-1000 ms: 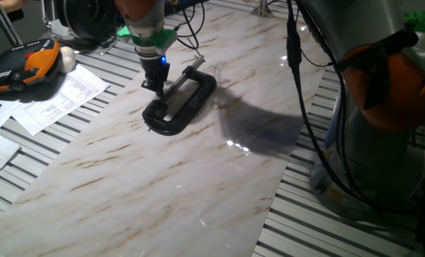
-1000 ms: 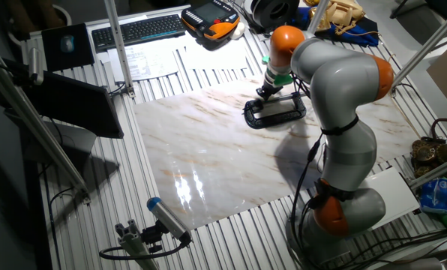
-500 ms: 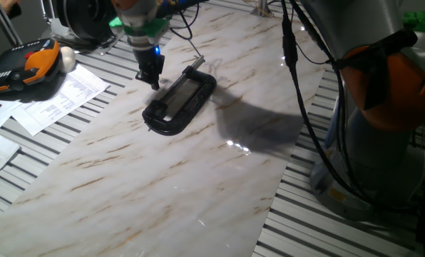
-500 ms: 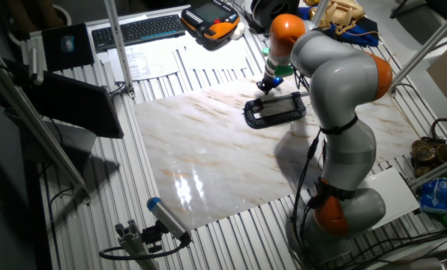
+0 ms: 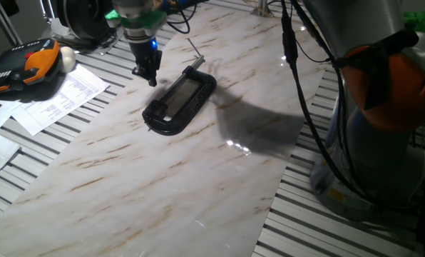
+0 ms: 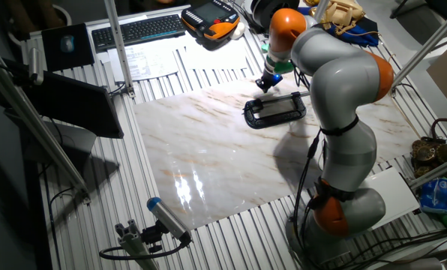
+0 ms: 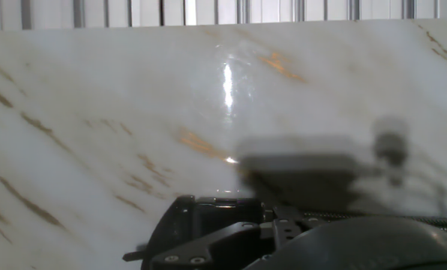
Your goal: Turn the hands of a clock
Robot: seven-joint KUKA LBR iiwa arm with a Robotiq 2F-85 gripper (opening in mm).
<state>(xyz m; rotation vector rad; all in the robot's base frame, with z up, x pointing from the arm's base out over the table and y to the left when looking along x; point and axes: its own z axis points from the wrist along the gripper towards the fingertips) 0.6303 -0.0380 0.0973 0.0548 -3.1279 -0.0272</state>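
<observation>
A black C-clamp (image 5: 182, 100) with a silver screw rod (image 5: 178, 93), lies flat on the marble board; it also shows in the other fixed view (image 6: 276, 110). A thin dark pin (image 5: 194, 48), the screw's handle, sticks out beyond the clamp's far end. My gripper (image 5: 150, 81) hangs above the board just left of the clamp's far end, clear of it, with its fingers together and nothing between them; it also shows in the other fixed view (image 6: 262, 86). In the hand view a shadow is a grey blur over the marble, and dark metal fills the bottom edge.
The marble board (image 5: 162, 178) lies on a slatted table. Papers (image 5: 55, 100) and an orange-black pendant (image 5: 27, 68) lie at the left. The arm's base (image 5: 383, 128) and its cables stand at the right. A keyboard (image 6: 137, 30) lies at the back.
My gripper has lifted off the clamp and moved almost straight up, away from it. The clamp has stayed in place.
</observation>
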